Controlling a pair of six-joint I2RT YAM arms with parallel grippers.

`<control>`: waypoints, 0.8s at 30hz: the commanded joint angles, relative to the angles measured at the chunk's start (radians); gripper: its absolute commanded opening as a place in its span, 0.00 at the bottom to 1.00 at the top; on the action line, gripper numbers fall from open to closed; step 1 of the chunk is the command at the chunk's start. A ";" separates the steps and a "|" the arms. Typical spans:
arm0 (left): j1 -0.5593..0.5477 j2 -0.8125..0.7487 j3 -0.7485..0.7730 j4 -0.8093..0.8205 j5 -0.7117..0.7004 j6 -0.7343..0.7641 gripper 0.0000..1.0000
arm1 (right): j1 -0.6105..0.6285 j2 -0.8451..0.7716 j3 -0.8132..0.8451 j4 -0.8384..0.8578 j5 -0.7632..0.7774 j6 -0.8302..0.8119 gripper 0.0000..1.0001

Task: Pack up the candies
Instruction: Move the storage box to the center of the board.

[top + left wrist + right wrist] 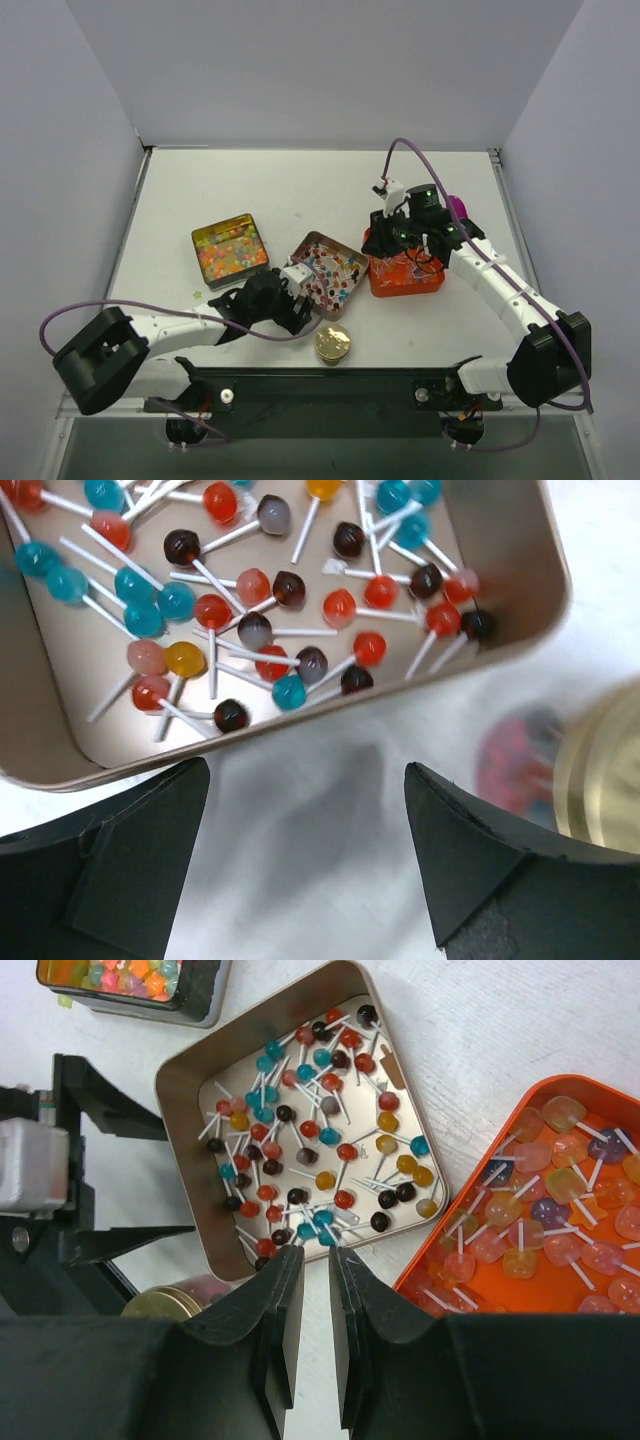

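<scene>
Jaws: left gripper (305, 810) wide, right gripper (315, 1270) barely parted, both near candies (212, 610)

The candies lie in three containers. In the middle tin (310, 240), round lollipops (310, 1140) on white sticks, red, teal, dark brown, orange and pink, are scattered loose in one layer, sticks pointing every way, with bare floor between them. In the orange tray (400, 288) to the right, larger squarish lollipops (550, 1220), pale pink, yellow and purple, lie flat and crowded. Small multicoloured pieces (229, 248) fill the dark tin (240, 277) on the left.
</scene>
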 commanded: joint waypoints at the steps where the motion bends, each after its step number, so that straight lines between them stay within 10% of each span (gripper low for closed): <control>1: 0.058 0.169 0.110 0.168 0.059 0.075 0.90 | -0.030 0.023 0.058 -0.001 -0.022 -0.003 0.19; 8: 0.139 0.304 0.219 0.221 0.059 -0.009 0.91 | -0.074 0.035 0.075 -0.008 -0.039 -0.026 0.19; 19: 0.113 -0.217 0.042 -0.157 0.176 -0.142 0.81 | -0.131 -0.019 0.061 -0.165 -0.037 -0.198 0.15; 22: 0.071 -0.367 -0.014 -0.186 0.317 -0.073 0.59 | -0.148 -0.011 0.058 -0.196 -0.031 -0.196 0.11; 24: 0.044 -0.475 -0.031 -0.230 0.323 -0.057 0.20 | -0.157 -0.015 0.047 -0.200 -0.025 -0.201 0.07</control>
